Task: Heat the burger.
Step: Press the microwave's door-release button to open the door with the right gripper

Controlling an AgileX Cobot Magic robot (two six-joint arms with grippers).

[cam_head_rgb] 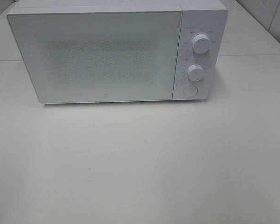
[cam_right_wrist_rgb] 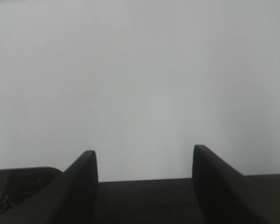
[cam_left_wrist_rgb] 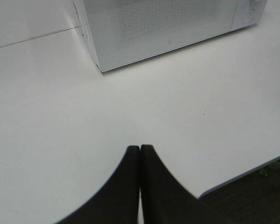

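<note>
Soft, even light from above fills the exterior high view, leaving the white table (cam_head_rgb: 140,163) low in contrast with a faint grey-green cast. The microwave (cam_head_rgb: 98,56) in the upper part of the frame throws only a thin pale shadow along its base, and its door (cam_head_rgb: 95,53) shows grainy speckle across the middle. In the wrist views the table is nearly washed out, while the left gripper (cam_left_wrist_rgb: 140,149) and right gripper (cam_right_wrist_rgb: 144,158) read as flat black shapes with soft, unfocused edges.
</note>
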